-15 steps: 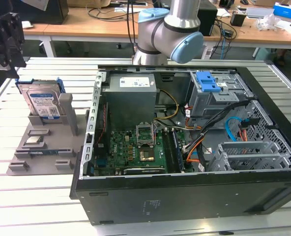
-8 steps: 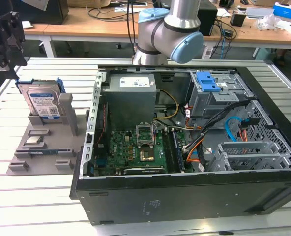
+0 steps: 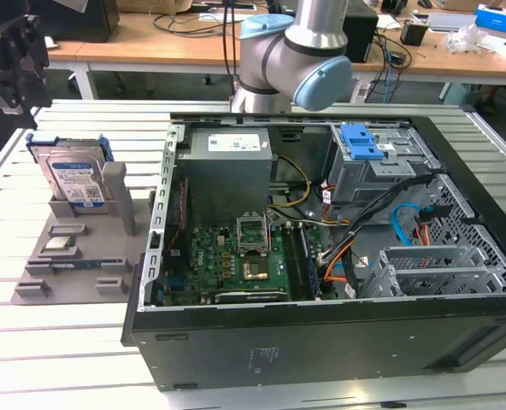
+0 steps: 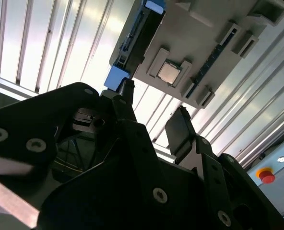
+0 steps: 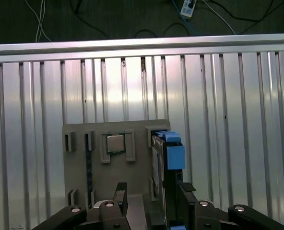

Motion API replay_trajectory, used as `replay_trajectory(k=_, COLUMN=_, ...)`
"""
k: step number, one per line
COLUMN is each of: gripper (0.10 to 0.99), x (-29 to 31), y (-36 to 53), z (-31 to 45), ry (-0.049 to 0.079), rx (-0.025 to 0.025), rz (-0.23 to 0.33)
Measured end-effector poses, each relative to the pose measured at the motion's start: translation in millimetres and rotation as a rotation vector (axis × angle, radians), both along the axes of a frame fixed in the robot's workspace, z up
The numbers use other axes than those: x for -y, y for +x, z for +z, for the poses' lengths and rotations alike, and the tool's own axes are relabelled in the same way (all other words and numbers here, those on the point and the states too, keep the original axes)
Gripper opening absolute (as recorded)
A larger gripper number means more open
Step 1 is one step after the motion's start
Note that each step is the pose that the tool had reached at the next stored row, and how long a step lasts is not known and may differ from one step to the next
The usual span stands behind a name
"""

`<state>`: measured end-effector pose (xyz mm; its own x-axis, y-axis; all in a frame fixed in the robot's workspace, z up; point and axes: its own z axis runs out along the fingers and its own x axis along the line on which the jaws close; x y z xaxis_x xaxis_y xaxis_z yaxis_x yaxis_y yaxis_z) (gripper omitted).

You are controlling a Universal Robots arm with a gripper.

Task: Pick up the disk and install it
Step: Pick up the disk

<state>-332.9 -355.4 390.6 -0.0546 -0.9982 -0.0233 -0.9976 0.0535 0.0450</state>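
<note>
While the gripper (image 3: 18, 61) hangs high at the exterior view's left, fingers spread and nothing between them, the disk (image 3: 72, 175) stands on end in a slot of the grey parts holder (image 3: 82, 256). That puts the disk below the gripper, a little toward the exterior view's right and well apart from it.

- Disk: label face out to the exterior camera, long axis upright, blue bracket (image 3: 32, 145) round its edges.
- First wrist view: disk (image 5: 173, 155) seen edge-on, its thin top edge running straight away from the gripper (image 5: 151, 196). It lies nearer one finger (image 5: 185, 191) than the other.
- Judgement: the open gap spans the disk's thickness rather than its width, but sits off-centre.
- Second wrist view: same edge-on disk (image 4: 132, 43) beyond the fingertips (image 4: 183, 127); processor chip (image 4: 168, 72) lies flat on the holder beside it.
- Open computer case (image 3: 321, 342) and its blue-latched drive cage (image 3: 373, 171) lie at the exterior view's right, far from the gripper.
</note>
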Motion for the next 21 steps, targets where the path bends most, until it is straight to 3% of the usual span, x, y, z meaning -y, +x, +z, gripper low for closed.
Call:
replay_trajectory(k=5, gripper=0.541, x=-9.3, y=0.1, z=0.0, ry=0.0, rx=0.0, rz=0.0)
replay_trajectory(k=6, gripper=0.541, x=-13.3, y=0.1, z=-0.2, ry=0.0, rx=0.0, rz=0.0)
replay_trajectory(k=21, gripper=0.541, x=-17.0, y=0.1, z=-7.9, ry=0.0, rx=-0.0001, rz=0.0)
